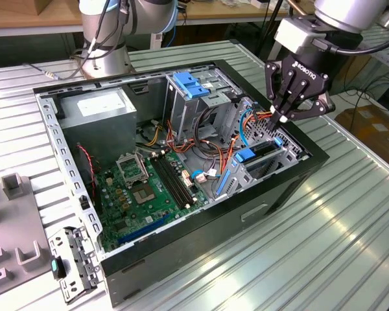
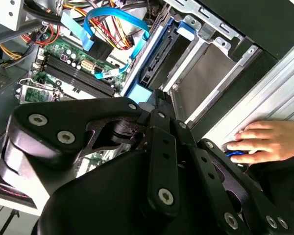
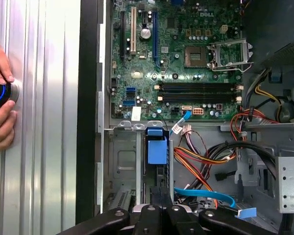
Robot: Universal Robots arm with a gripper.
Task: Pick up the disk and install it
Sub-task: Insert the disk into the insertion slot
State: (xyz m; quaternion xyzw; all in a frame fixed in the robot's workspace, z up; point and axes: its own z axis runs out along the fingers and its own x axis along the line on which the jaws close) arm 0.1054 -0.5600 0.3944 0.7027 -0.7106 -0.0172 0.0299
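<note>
Bench point(image 1: 350, 214): slatted aluminium, carrying the open case point(image 1: 201, 243).

In the case, big to small:
- PSU point(image 1: 97, 116) sits in the far corner on the exterior view's left.
- Motherboard point(image 1: 149, 194) lies flat along the near side, RAM slots and CPU socket bare.
- The upper cage, with a light-blue latch point(image 1: 191, 84), stands against the far wall.
- The lower drive cage point(image 1: 256, 175) is in the corner at the exterior view's right.
- Loose cables point(image 1: 211, 139) in orange, red and yellow, plus one blue ribbon, are bunched between the two cages.

The disk point(image 1: 264, 149) is already in the lower cage. It stands on edge between blue rails, with a blue tab point(image 3: 156, 147) at its inner end. Its long axis runs parallel to the case's near long wall, and its outer end points at the wall on the exterior view's right.

The gripper point(image 1: 282, 118) hangs over that corner, pointing down. Its fingertips are pinched together with no gap and nothing visible between them. They sit right at the disk's outer end, so the disk lies directly below and runs inward from them. I can't tell whether the tips touch it or hover just above. My read is that the disk is in its slot; whether it's fully seated isn't visible.

A person's hand point(image 3: 0, 103) rests on a blue-lit button point(image 3: 1, 93) on the bench, just outside the case wall and well apart from the gripper.
</note>
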